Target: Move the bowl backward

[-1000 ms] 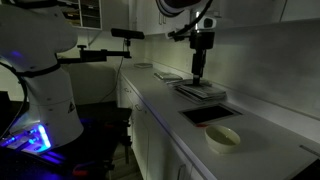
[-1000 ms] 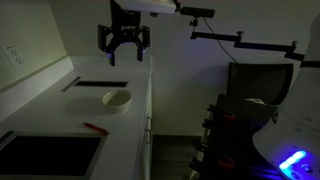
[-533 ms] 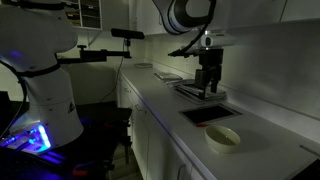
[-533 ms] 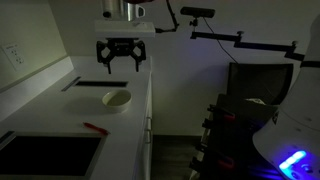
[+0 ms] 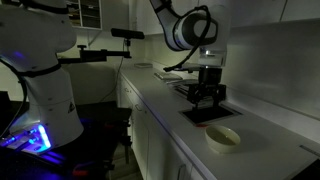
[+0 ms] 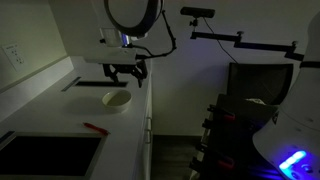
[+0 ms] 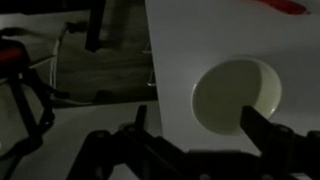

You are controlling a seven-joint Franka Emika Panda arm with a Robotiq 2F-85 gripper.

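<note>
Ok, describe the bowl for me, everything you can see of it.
The bowl is small, round and shallow, pale cream and plain. The dim light hides what it is made of. It stands upright and looks empty in the wrist view. It sits on the white counter, close to the counter's edge. Nothing touches it but the counter. The gripper hangs open in the air, apart from it.
</note>
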